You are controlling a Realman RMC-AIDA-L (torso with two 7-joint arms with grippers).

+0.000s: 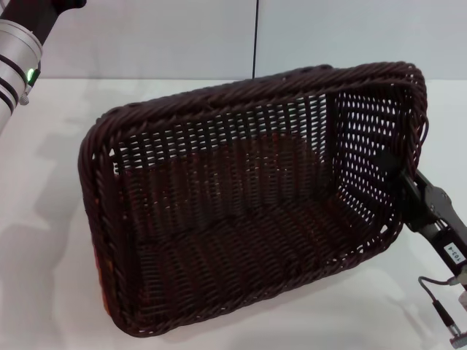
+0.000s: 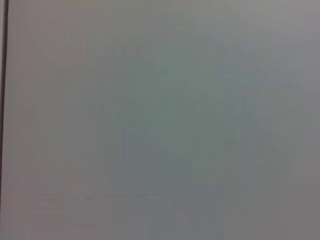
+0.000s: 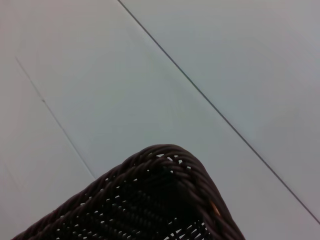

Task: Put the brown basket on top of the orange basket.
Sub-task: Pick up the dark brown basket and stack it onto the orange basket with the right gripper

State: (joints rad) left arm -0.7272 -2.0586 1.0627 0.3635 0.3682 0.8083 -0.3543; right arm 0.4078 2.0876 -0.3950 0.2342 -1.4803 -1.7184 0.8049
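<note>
The brown basket (image 1: 248, 204) fills the middle of the head view, tilted with its right end raised. My right gripper (image 1: 400, 181) is shut on the basket's right end wall and holds it up. Only a thin sliver of the orange basket (image 1: 100, 271) shows, under the brown basket's lower left corner; the rest is hidden beneath. A corner of the brown basket's rim (image 3: 165, 195) shows in the right wrist view. My left arm (image 1: 16, 51) is raised at the upper left; its gripper is out of view.
The white table (image 1: 44, 219) spreads around the baskets, with a white wall (image 1: 146, 36) behind it. The left wrist view shows only a plain pale surface (image 2: 160, 120).
</note>
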